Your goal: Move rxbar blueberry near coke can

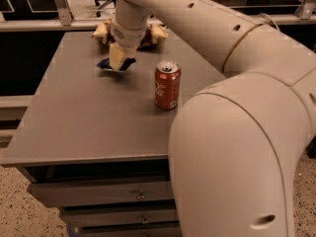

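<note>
Two things count on this tabletop (74,127): the bar (104,64) and the can (167,85). The gripper (117,64) hangs over the back half of the top, a little left of centre. Its fingers (116,56) are closed down on the bar, whose dark-blue ends stick out on either side. The bar seems to ride just clear of the surface, though the gap is hard to judge. The can stands upright nearer the right edge, about midway between back and front, near the bar but apart from it. A crinkled bag (157,33) lies at the back edge behind the arm. As I judge it, the carry toward the can is the step in hand. To do it well, hold the bar low and level and bring it toward the can's left side. Stop short so neither bar nor fingers brush the can, which would tip easily. Set the bar flat before the fingers part, then lift straight up.
</note>
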Robot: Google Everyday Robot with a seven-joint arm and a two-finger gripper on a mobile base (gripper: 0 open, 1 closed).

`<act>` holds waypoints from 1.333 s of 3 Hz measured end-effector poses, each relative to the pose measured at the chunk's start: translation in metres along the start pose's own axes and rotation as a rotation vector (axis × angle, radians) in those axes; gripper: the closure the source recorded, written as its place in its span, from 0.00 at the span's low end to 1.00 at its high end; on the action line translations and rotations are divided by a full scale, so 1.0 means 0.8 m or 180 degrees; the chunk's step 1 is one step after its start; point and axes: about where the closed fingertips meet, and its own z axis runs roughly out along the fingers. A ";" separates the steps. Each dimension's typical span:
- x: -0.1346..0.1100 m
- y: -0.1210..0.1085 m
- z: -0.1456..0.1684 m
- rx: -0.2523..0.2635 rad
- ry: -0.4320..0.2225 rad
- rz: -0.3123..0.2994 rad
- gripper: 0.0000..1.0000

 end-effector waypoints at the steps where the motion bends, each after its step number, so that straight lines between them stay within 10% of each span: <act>1: 0.029 -0.013 -0.017 -0.0016 0.0152 -0.0037 1.00; 4: 0.094 0.026 -0.056 -0.0413 0.0450 -0.0316 1.00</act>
